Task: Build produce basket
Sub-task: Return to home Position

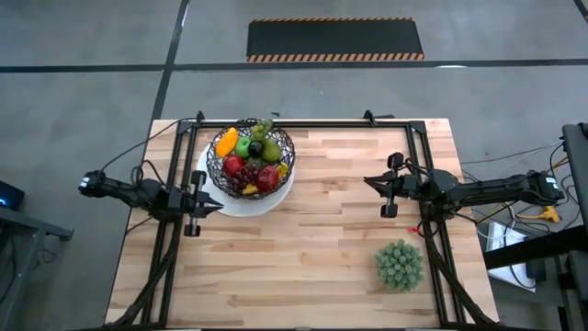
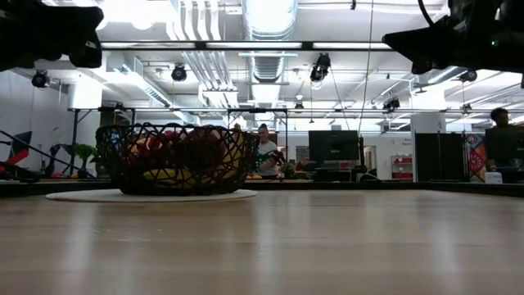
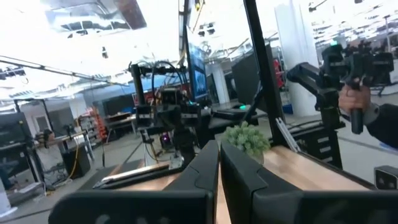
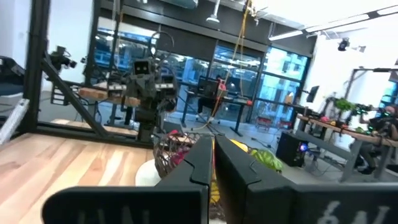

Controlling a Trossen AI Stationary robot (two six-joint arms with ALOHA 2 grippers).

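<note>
The black wire basket stood on a white round plate at the far left of the wooden worktop. The produce lay heaped inside it: an orange piece and a green apple towards the far side, a dark plum near the middle, and red fruits on the near side. In the low view the basket's mesh wall rose from the plate's thin rim.

The left end effector hovered just beside the plate's near-left edge, above the worktop. In its wrist view it was clenched on nothing, the two dark fingers pressed almost together.

The right end effector hung over the right half of the worktop, well apart from the basket and pointing towards it. It too was clenched and empty, with the basket showing past its fingers.

A spiky green ball sat alone near the worktop's near right corner.
</note>
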